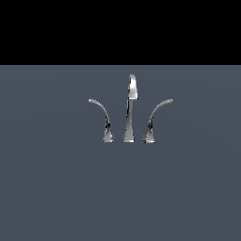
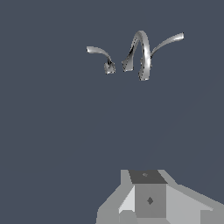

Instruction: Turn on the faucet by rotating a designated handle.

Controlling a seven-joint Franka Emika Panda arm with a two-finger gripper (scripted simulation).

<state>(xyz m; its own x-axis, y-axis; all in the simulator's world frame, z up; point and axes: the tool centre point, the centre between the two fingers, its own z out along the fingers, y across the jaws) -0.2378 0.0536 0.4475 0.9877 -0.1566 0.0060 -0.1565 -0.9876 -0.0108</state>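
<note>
Chrome faucet (image 1: 129, 110) stands at the exterior view's centre on the grey counter (image 1: 56, 188); its handle (image 1: 102, 120) arcs toward frame left. The gripper (image 2: 146, 199) sits well apart, its jaw state unreadable.

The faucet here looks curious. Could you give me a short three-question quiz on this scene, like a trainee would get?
1. True or false: the gripper is touching the faucet.
2. How many chrome pieces stand on the surface? A) two B) three C) four
3. Fill in: the tallest piece is the central ____.

Key:
1. False. It is apart from the faucet, and the exterior view shows no arm at all.
2. B: the spout, the handle arcing to the exterior view's left, and a mirror lever.
3. Spout.
</note>
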